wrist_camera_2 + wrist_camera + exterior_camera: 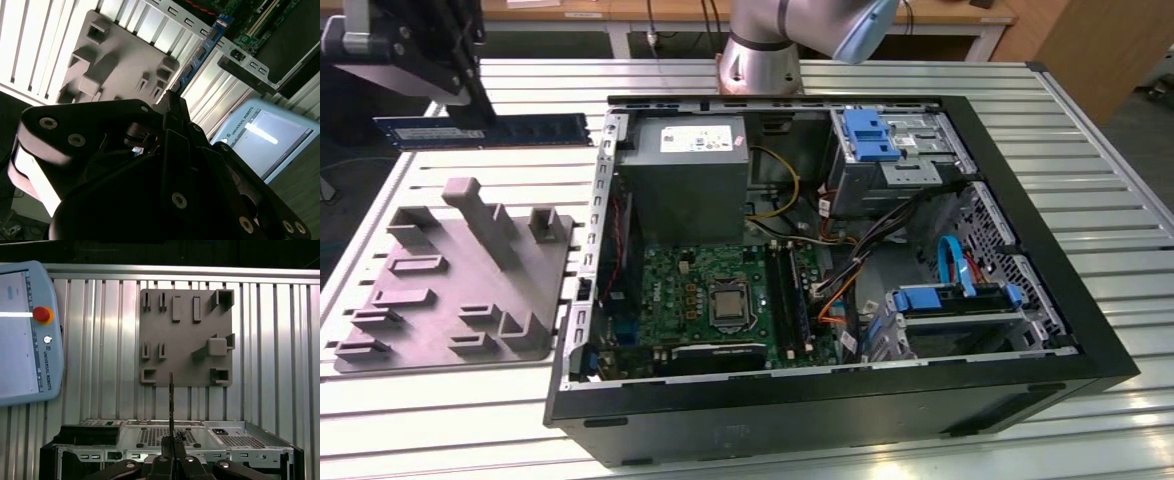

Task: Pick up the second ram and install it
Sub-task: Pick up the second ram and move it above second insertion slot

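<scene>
Clamping the second ram [520, 131] between its closed fingers, the gripper [471, 120] hangs outside the open computer case [854, 400], off the case wall on the exterior view's left and towards its far corner. We see the blue stick held level and clear of the table [1107, 250], with one end pointing at the case wall and close to it; we cannot tell whether it touches. In the first wrist view the ram [171, 400] shows edge-on as a thin dark line running out from the fingers, and in the second wrist view its blue board [200, 55] reaches out past the black gripper body towards the case. A grey fixture plate [454, 270] with raised blocks lies on the slatted table just beside the same case wall, nearer the exterior camera than the stick. Inside the case we see the green motherboard [707, 290] lying flat, its long black slots [783, 290] alongside. A teach pendant [25, 335] rests on the table outside the case.
</scene>
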Action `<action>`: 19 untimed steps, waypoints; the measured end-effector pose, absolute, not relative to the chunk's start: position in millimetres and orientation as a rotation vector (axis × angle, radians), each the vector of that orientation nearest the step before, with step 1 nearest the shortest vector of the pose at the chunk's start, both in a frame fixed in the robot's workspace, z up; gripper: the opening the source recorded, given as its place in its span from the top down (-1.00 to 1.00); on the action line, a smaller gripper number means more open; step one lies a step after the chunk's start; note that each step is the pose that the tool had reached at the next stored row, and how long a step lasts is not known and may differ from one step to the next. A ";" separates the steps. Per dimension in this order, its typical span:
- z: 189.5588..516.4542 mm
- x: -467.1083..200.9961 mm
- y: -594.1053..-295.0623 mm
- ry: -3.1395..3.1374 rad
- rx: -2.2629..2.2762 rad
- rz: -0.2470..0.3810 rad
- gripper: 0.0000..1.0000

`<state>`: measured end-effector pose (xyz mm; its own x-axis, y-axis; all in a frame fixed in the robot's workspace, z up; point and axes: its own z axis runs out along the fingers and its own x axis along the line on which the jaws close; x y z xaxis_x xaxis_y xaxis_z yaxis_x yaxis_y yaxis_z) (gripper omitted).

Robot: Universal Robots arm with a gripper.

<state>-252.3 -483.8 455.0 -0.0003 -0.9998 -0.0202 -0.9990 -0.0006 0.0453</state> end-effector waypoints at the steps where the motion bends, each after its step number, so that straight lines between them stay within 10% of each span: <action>1: 455.0 -249.5 -483.8 -2.208 2.208 -0.072 0.77; 19: 454.2 -187.5 -483.8 -2.208 2.208 -0.072 0.77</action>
